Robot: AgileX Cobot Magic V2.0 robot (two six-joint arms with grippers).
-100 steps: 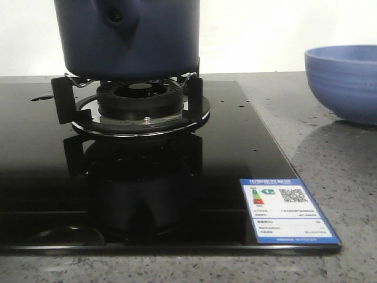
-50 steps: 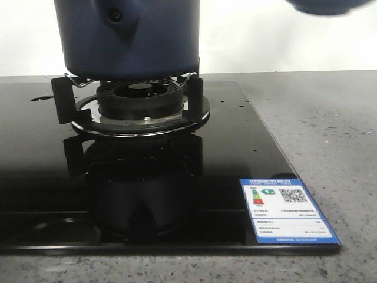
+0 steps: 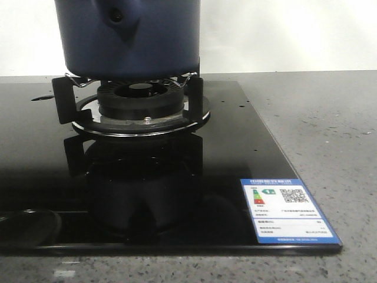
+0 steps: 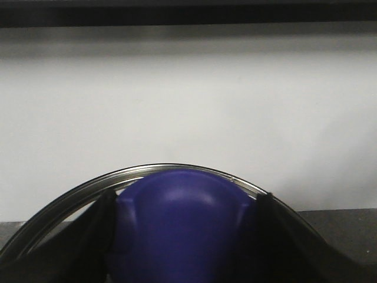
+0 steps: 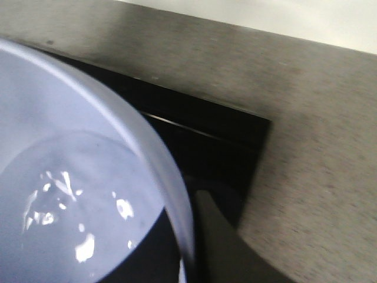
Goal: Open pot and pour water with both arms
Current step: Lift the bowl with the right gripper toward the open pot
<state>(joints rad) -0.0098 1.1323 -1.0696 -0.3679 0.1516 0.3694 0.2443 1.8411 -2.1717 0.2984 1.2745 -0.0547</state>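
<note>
The dark navy pot [image 3: 129, 35] stands on the gas burner [image 3: 141, 100] in the front view, its handle stub [image 3: 118, 17] facing me; its top is cut off by the frame. Neither gripper shows in that view. In the left wrist view my left gripper [image 4: 185, 236] is shut on the blue knob [image 4: 182, 224] of a glass lid with a metal rim [image 4: 88, 186], held up before a white wall. In the right wrist view my right gripper [image 5: 188, 253] is shut on the rim of a light blue bowl [image 5: 76, 177] holding water, above the stove's corner.
The black glass stove top [image 3: 235, 147] carries an energy label [image 3: 286, 210] at its front right corner. Grey speckled counter [image 3: 330, 130] lies to the right and along the front. A faint round reflection [image 3: 26, 224] shows at the stove's front left.
The light blue bowl rose from the counter at the right and left the front view. The round reflection at the stove's front left slid leftward. The pot has not moved.
</note>
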